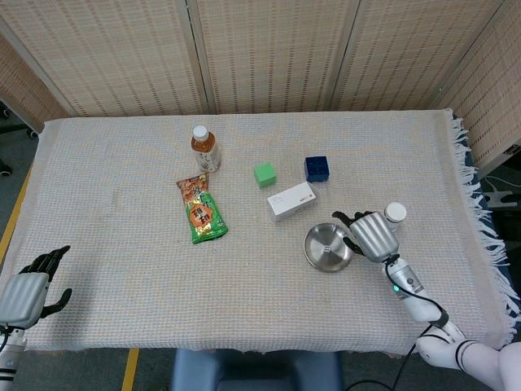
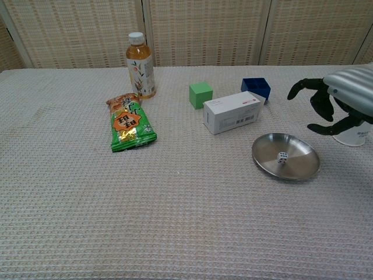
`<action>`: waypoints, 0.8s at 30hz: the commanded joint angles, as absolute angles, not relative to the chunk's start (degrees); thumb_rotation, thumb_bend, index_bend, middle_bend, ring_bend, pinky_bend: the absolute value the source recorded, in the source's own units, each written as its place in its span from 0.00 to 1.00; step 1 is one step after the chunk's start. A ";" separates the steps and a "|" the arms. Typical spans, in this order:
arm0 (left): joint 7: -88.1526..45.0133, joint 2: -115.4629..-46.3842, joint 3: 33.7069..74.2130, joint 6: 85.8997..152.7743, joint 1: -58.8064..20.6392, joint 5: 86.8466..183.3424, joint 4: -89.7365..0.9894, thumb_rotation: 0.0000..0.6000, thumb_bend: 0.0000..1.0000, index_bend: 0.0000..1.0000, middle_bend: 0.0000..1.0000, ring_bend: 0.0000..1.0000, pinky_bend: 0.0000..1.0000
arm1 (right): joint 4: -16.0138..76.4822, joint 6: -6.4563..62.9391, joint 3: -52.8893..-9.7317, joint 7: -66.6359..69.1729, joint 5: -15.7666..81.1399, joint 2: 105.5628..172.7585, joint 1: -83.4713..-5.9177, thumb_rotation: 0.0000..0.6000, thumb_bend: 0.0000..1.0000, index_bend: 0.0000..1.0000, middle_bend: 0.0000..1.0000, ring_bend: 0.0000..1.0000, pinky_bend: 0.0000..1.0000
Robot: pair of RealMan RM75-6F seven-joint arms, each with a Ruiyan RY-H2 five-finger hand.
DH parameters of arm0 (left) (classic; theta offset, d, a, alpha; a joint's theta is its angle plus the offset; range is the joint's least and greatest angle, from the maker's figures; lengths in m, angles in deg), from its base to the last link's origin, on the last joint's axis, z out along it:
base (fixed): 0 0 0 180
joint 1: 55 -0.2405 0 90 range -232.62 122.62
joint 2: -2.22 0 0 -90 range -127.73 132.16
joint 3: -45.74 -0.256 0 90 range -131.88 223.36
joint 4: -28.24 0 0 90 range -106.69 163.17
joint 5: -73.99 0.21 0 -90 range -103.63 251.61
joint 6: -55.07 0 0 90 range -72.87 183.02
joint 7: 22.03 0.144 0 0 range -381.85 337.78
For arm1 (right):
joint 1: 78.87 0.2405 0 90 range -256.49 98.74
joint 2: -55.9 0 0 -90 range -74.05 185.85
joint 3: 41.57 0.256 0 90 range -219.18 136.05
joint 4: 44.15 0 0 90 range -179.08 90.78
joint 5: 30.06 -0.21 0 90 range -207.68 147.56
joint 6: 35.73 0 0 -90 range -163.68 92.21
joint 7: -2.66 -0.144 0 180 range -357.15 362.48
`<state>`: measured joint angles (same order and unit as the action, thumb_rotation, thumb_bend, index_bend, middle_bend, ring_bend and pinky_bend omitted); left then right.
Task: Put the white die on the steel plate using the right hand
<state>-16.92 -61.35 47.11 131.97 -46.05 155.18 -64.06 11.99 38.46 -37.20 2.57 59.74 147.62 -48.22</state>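
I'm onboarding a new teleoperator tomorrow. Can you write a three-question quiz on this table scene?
1. True or false: the white die lies on the steel plate.
2. The right hand is: A) gripping the die, B) open above and to the right of the plate, C) pressing on the white box.
3. Fill in: the green cube stands between the tea bottle and the ____ cube.

Key: 1 true; 2 B; 3 blue.

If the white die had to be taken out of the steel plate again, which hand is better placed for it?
Probably the right hand: it hovers open just beside the round steel plate, where the small white die lies. The left hand hovers at the table's near left corner.
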 commanded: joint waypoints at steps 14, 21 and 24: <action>-16.39 -61.47 47.22 131.15 -45.72 154.44 -64.17 1.00 0.35 0.09 0.14 0.16 0.36 | 15.17 22.17 -29.87 9.82 42.57 140.72 -47.79 1.00 0.09 0.05 0.07 0.00 0.23; -16.37 -61.42 47.13 131.23 -45.75 154.59 -64.27 1.00 0.35 0.09 0.14 0.16 0.37 | 13.78 18.01 -29.69 9.55 40.23 140.70 -46.70 1.00 0.08 0.12 0.07 0.00 0.28; -16.52 -61.38 47.12 131.24 -45.77 154.58 -64.29 1.00 0.35 0.09 0.14 0.16 0.36 | 13.94 16.22 -29.91 9.04 39.65 140.45 -46.33 1.00 0.08 0.13 0.07 0.00 0.28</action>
<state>-16.53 -61.38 47.12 131.23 -45.77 154.57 -64.29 13.93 16.81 -29.79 9.29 39.99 140.59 -46.58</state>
